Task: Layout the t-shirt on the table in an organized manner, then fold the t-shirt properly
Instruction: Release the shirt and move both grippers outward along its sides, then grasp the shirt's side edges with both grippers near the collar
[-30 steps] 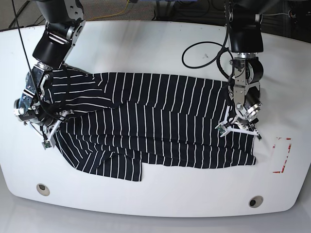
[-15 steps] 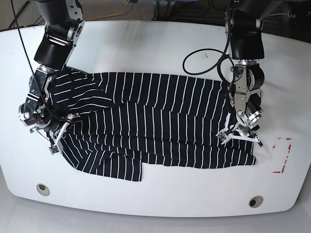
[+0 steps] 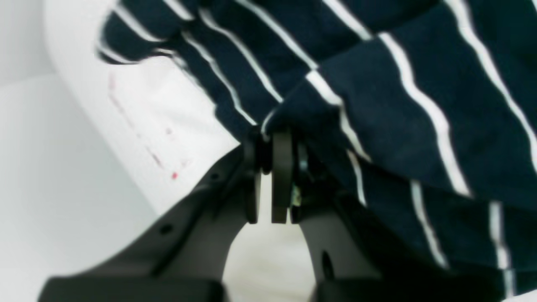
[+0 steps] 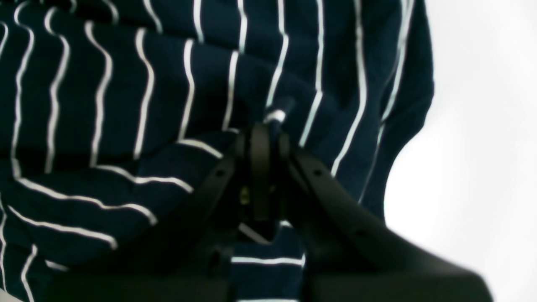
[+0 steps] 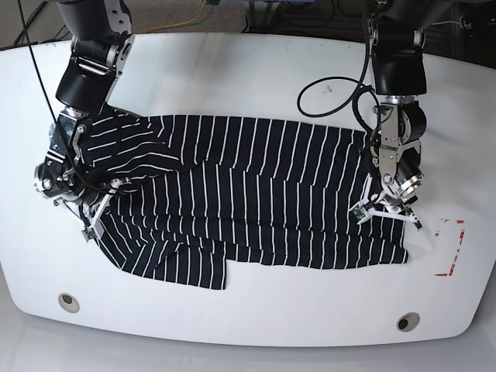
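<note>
White table (image 5: 256, 70), striped t-shirt (image 5: 256, 194) spread across its middle, left gripper (image 5: 385, 211) clamped on the hem, right gripper (image 5: 87, 203) seemingly pinching a sleeve-side fold.

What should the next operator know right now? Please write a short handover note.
Left gripper: shut on the t-shirt, pinching a fold at the edge nearest the red-marked rectangle.
Right gripper: shut on the t-shirt, pinching fabric at the opposite end.
T-shirt: spread lengthwise across the middle of the table, but not flat; a flap is doubled over near the right gripper and another along the front edge.
Done: the garment is roughly stretched out between the two arms.
Left: smooth the doubled parts, lay it flat, then make all the folds.
</note>
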{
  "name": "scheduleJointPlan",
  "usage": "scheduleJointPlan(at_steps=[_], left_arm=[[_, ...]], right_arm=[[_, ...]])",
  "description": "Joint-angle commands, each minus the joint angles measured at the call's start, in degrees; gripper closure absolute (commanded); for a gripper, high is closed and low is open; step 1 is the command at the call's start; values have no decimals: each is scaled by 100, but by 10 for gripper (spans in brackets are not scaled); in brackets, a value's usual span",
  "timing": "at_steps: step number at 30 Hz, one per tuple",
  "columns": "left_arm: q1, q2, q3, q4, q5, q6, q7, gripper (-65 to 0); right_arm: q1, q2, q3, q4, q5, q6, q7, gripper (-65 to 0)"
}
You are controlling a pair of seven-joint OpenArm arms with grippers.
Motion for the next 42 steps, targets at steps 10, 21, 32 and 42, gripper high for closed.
scheduleJointPlan(at_steps=[10,21,32,42], left_arm=[[-251,-213,-32,-56,71,60,0,-340],[-198,-389,-49,621,71,60,9,-455],[426,-345,-251,2010,-624,60,9,-455],[1006,-152,-665,2819,-1714,117,9,-455]], right_arm=[[133,269,16,313,60,-7,134,-494],[-807,551,192,2150,51,-7,2,-607],[-1431,137,1809,2511,77,-7,-367,-607],[-1853,-364,2794,2502,113,-7,-455,-607]])
